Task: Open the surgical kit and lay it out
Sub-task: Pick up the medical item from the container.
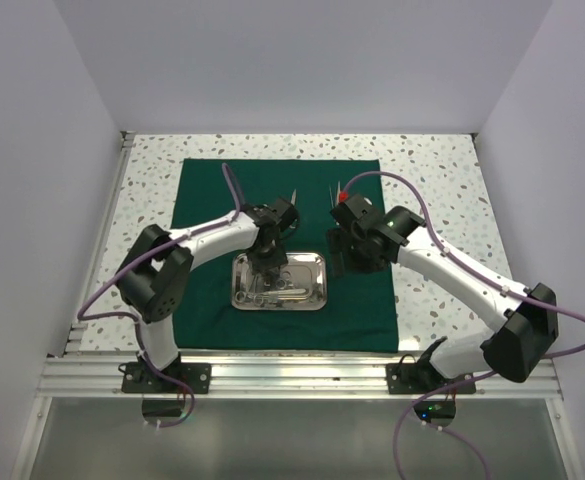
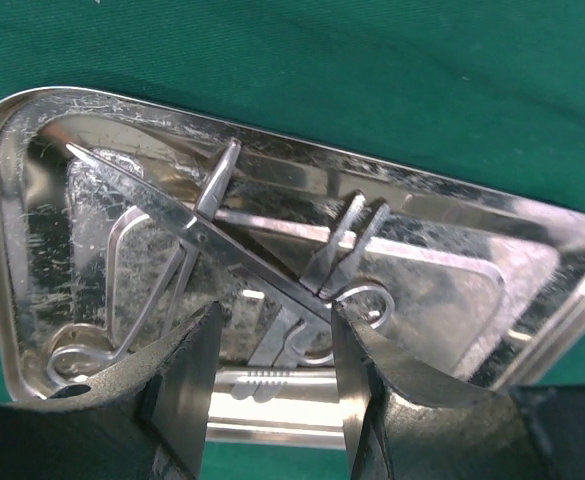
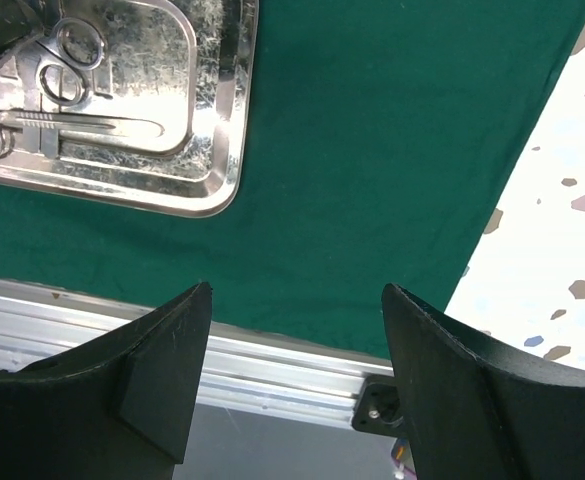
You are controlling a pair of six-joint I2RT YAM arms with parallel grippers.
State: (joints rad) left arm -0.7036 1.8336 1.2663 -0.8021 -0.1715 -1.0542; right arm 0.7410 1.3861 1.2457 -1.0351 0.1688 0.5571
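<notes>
From above, the left gripper hides part of the steel tray, and the instruments in it blur into a small silver tangle; the right wrist camera cuts the tray off at its upper left corner. The tray lies on the flat green cloth, its long axis running left to right, and in the left wrist view the scissors cross it diagonally. Both grippers are released: the left's jaws stand apart over the instrument handles, and the right gripper is spread wide above bare cloth beside the tray.
</notes>
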